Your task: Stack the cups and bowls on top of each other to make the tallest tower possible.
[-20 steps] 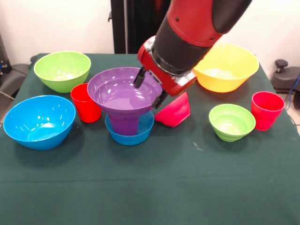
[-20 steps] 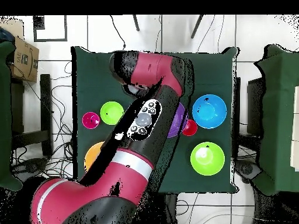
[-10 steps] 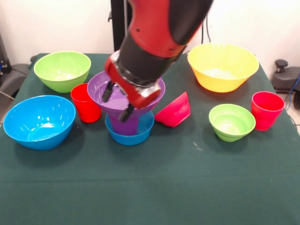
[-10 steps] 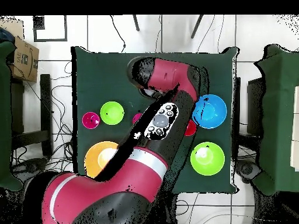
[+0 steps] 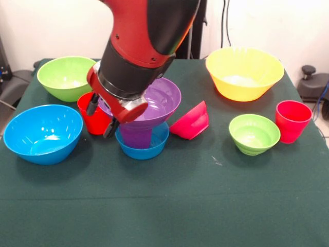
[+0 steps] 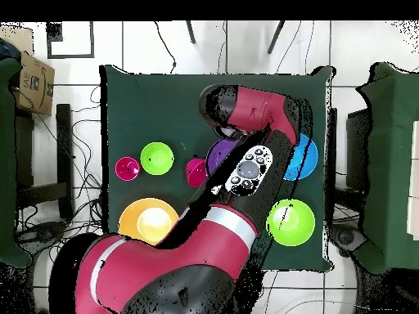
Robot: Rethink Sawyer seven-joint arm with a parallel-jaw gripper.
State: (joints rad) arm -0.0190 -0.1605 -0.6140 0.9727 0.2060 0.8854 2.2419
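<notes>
Green-clothed table [image 5: 169, 206]; mid-table, the tower [image 5: 146, 121], purple bowl on purple cup in small blue bowl, stands freed; the gripper [image 5: 101, 119], fingers apart and empty, has swung to the adjoining red cup [image 5: 92, 114], likely next.

table [image 5: 205, 206]: green cloth | bowls [image 5: 255, 133], cups [image 5: 292, 120] spread across

Front view: arm [image 5: 139, 46] covers the near-left rim of the purple bowl [image 5: 162, 100] and part of the left red cup [image 5: 92, 116]. Overhead: arm hides that cup and part of the blue bowl [image 6: 304, 157]. Fingers' spacing wide.
</notes>
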